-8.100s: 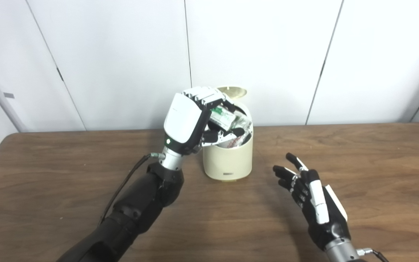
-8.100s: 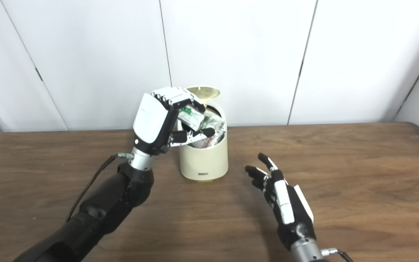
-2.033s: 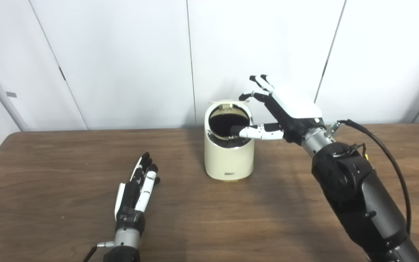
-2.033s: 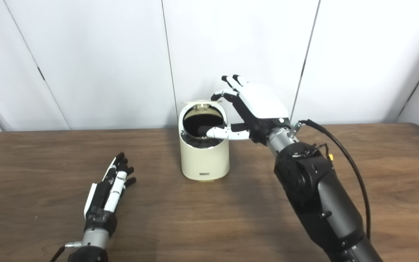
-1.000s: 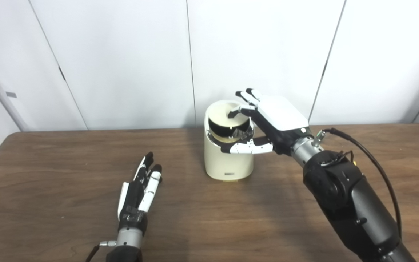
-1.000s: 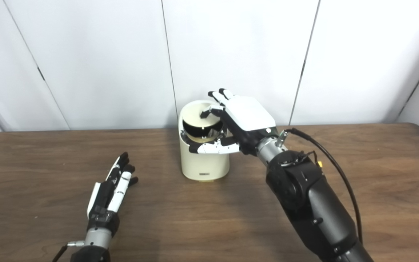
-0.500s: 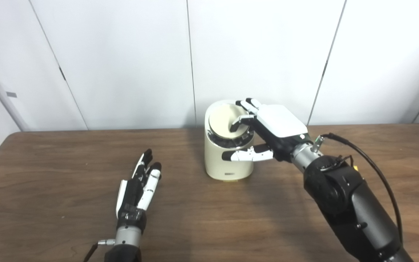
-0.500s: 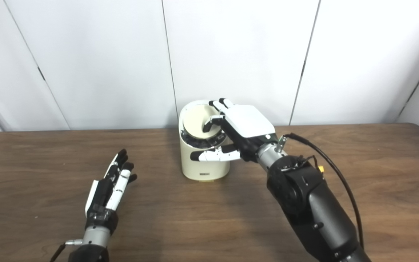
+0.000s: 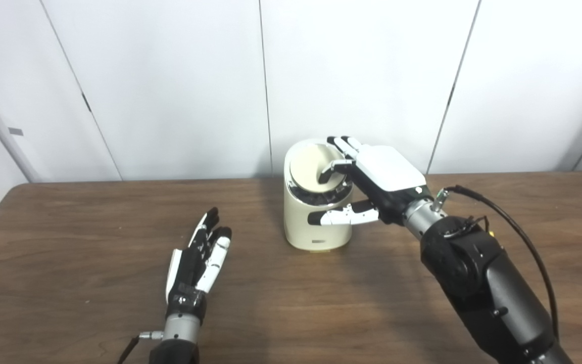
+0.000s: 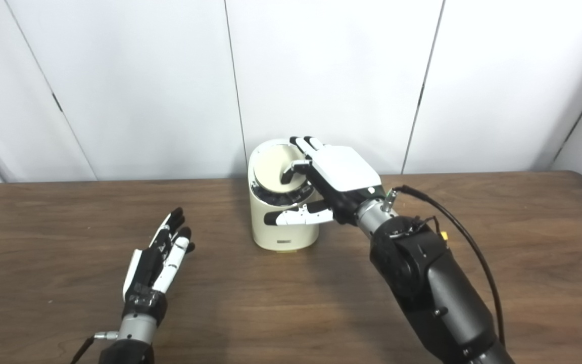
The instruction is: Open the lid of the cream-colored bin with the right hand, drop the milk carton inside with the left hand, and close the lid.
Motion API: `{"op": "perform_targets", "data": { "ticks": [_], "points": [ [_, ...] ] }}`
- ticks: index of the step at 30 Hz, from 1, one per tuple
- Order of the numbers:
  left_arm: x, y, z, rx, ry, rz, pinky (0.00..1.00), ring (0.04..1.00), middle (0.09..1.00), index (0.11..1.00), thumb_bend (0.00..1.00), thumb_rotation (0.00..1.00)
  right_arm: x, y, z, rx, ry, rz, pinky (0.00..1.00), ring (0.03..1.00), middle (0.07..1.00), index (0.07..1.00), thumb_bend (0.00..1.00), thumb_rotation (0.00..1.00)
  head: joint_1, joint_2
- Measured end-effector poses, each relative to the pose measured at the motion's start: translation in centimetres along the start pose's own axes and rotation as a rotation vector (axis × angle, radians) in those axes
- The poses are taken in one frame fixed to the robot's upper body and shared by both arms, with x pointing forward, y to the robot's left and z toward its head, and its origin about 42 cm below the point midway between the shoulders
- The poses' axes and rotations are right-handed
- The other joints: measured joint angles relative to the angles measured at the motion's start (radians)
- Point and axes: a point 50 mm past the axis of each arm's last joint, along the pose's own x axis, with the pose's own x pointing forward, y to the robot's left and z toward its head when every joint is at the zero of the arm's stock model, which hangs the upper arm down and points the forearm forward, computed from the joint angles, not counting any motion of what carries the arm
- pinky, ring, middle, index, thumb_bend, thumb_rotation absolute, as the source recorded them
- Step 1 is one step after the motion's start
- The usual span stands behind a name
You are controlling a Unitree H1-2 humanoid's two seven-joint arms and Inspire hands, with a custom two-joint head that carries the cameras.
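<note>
The cream-colored bin (image 9: 316, 225) stands at the back middle of the wooden table (image 9: 68, 217). Its round lid (image 9: 307, 167) lies down on the bin's top. My right hand (image 9: 372, 177) rests over the bin's right side, fingers spread, with fingertips (image 9: 323, 177) touching the lid and the thumb stretched across the bin's front wall. It holds nothing. My left hand (image 9: 197, 263) lies low over the table at the front left, fingers straight and apart, empty. The milk carton is not visible anywhere.
White wall panels (image 9: 170, 86) rise right behind the table's far edge. A black cable (image 9: 518, 227) loops off my right forearm (image 9: 478, 283), which crosses the table's right half.
The lid has gone from half raised to lying flat on the bin under my right hand's fingers. My left hand has moved down and away from the bin to the front left over the table.
</note>
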Motion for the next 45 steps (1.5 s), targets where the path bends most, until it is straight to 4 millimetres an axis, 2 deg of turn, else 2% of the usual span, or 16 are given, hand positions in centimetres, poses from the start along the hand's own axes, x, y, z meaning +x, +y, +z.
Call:
{"op": "perform_targets", "data": {
  "ticks": [5, 14, 23, 28, 32, 33, 37, 40, 45],
  "points": [
    [0.0, -0.4, 0.1, -0.015, -0.001, 0.003, 0.83, 0.910, 0.951, 0.972, 0.35, 0.59, 0.0, 0.1, 0.2, -0.016, -0.005, 0.003, 0.98, 1.000, 1.000, 0.721, 0.62, 0.87, 0.003, 0.002],
    [0.0, -0.5, 0.3, -0.014, -0.009, 0.004, 0.83, 0.927, 0.946, 0.960, 0.38, 0.62, 0.2, 0.3, 0.5, -0.039, -0.014, 0.033, 0.99, 1.000, 1.000, 0.700, 0.65, 0.92, 0.005, 0.008],
    [0.1, -0.6, 1.1, -0.020, -0.035, 0.007, 0.84, 0.923, 0.949, 0.971, 0.35, 0.61, 0.3, 0.1, 0.6, -0.060, -0.010, 0.042, 1.00, 1.000, 1.000, 0.701, 0.65, 0.92, 0.005, 0.014],
    [0.1, -0.5, 1.1, -0.020, -0.035, 0.008, 0.83, 0.914, 0.942, 0.971, 0.34, 0.59, 0.0, -0.3, 0.6, -0.048, -0.009, 0.045, 0.99, 1.000, 1.000, 0.780, 0.63, 0.93, 0.006, 0.015],
    [0.1, -0.3, 1.2, -0.024, -0.034, 0.024, 0.83, 0.899, 0.928, 0.955, 0.38, 0.61, -0.9, -0.6, 0.4, -0.022, 0.021, 0.064, 0.98, 1.000, 1.000, 0.853, 0.62, 0.90, 0.005, 0.018],
    [0.1, -0.3, 1.2, -0.025, -0.034, 0.028, 0.82, 0.892, 0.921, 0.951, 0.39, 0.61, -1.1, -0.7, 0.3, -0.013, 0.026, 0.063, 0.98, 1.000, 1.000, 0.902, 0.61, 0.90, 0.005, 0.018],
    [0.1, -0.1, 1.2, -0.032, -0.034, 0.038, 0.82, 0.887, 0.911, 0.947, 0.38, 0.59, -2.1, -1.9, -0.2, 0.041, 0.057, 0.024, 0.97, 1.000, 1.000, 0.984, 0.62, 0.91, 0.005, 0.018],
    [0.1, 0.0, 1.2, -0.035, -0.036, 0.038, 0.83, 0.884, 0.914, 0.948, 0.39, 0.60, -2.8, -2.6, -1.0, 0.132, 0.092, -0.006, 0.92, 1.000, 1.000, 0.998, 0.59, 0.87, 0.006, 0.020],
    [0.0, 0.6, 2.1, -0.029, -0.058, 0.038, 0.84, 0.878, 0.917, 0.955, 0.43, 0.63, -4.2, -1.5, -2.4, 0.323, 0.144, 0.004, 0.88, 1.000, 1.000, 1.000, 0.56, 0.86, 0.012, 0.023]
  ]
}}
